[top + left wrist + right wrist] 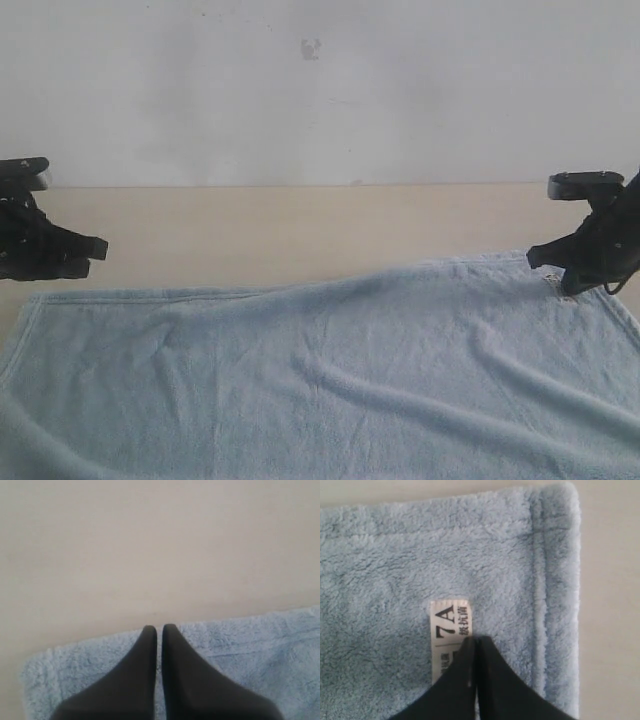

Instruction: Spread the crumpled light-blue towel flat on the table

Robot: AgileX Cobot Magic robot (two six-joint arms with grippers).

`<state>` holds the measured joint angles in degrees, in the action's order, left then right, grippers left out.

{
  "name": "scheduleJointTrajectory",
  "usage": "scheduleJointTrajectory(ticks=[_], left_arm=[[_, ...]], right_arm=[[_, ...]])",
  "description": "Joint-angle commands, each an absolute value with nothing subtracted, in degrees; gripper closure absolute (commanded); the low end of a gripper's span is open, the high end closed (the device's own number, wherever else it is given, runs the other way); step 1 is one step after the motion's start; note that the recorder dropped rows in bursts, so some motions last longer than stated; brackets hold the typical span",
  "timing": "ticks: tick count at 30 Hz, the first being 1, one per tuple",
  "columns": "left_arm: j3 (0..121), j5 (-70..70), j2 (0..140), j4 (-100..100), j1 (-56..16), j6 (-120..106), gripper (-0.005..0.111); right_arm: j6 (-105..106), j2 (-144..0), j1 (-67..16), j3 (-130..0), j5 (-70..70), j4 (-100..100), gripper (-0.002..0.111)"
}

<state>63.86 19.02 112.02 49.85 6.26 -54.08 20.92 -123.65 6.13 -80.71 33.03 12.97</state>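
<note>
1. towel [330, 390] fills the foreground of the exterior view. it is light blue and fluffy, opened almost to its full rectangle on the bench [300, 225], with its near edge running out of frame.
2. long soft ridges cross the towel, and its far edge climbs toward its right corner. i judge the spreading nearly done, not finished.
3. left gripper [159, 629] hangs just off the towel's far left corner. its jaws are together with only a hairline slit, and nothing is between them. that corner lies flat with nothing holding it, which suggests it needs no more pulling.
4. right gripper [476, 640] sits at the towel's far right corner, tips down beside the white tag [449, 630]. its jaws are closed together and no cloth shows bunched between them. i cannot tell whether the tips press into the pile.
5. seen from the right wrist, the stitched hem [555, 580] runs straight and the corner looks square, so that end seems well laid.
6. each arm stands at one far corner of the towel — probably because tension along that far edge is what draws the ridges out.
7. what is left, as i read it, is easing out the ridges in the towel's middle and right.
</note>
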Motion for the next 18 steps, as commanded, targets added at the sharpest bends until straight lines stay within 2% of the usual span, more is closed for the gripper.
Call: scheduleJointTrajectory(ticks=[1,6,10,14,18], left_arm=[[63.56,20.89,112.72,50.05,6.39,-53.85,0.103],[63.56,20.87,112.72,50.27,6.39,-53.99,0.103],[63.56,20.87,113.02,50.29,6.39,-53.99,0.103],[63.56,21.42,114.36,50.29,6.39,-53.99,0.103],[63.68,21.04,115.07,50.29,6.39,-54.1,0.103]], right_arm=[[20.4,-125.77,6.33,-80.62,32.4,9.36,0.108],[9.19,-127.04,9.19,-80.62,33.55,-1.45,0.108],[7.12,-127.04,14.09,-80.62,36.22,-2.21,0.108],[8.63,-127.04,18.28,-80.62,37.15,2.1,0.108],[21.66,-127.04,19.39,-80.62,37.26,15.62,0.108]])
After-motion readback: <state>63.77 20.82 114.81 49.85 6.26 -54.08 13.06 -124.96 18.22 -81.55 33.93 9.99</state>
